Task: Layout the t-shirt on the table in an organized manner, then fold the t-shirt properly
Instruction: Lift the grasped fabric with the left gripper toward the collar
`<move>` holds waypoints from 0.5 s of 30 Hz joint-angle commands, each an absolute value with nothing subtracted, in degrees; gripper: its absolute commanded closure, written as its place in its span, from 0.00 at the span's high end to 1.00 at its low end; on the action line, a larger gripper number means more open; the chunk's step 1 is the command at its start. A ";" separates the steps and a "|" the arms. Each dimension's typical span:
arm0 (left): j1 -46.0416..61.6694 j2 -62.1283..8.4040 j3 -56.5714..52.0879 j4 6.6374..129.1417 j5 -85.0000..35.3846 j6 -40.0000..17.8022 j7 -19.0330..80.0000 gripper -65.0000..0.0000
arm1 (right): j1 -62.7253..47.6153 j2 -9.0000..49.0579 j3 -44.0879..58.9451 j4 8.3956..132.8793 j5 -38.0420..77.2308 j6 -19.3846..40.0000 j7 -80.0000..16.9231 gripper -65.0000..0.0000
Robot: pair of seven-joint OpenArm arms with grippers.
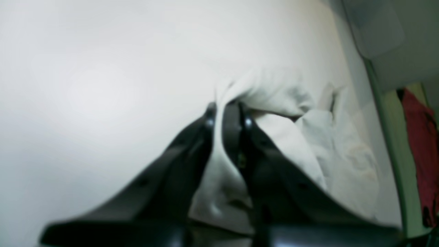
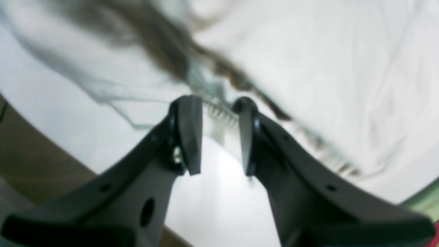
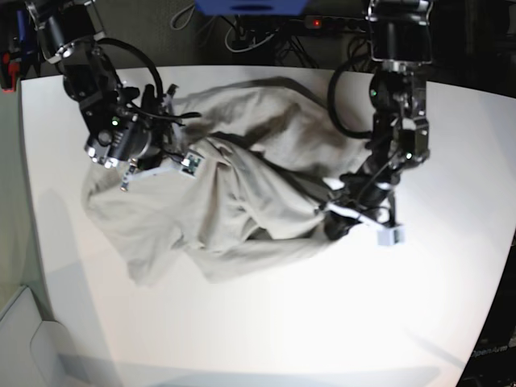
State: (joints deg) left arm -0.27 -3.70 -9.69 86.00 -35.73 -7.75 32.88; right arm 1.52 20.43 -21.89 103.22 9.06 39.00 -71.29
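Grey-beige t-shirt (image 3: pixel 242 185) lies crumpled on table (image 3: pixel 282 330).

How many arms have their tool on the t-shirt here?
1: the left tool pinches the t-shirt at its right edge; the right tool hovers above its upper-left part, part open.

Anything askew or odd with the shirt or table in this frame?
Nothing damaged or spilled. The t-shirt lies bunched and creased across the table, not yet spread flat. The left gripper is shut on a fold of it.
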 commanded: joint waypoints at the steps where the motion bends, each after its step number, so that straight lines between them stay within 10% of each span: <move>1: 1.89 -3.91 -12.79 90.42 -36.35 -8.22 31.96 0.01 | 2.59 20.88 -21.41 103.87 8.13 40.00 -70.90 0.30; 15: 18.68 1.71 -23.52 106.68 -36.26 -8.57 32.04 0.01 | 6.73 16.66 -21.76 104.22 7.60 40.00 -70.73 0.30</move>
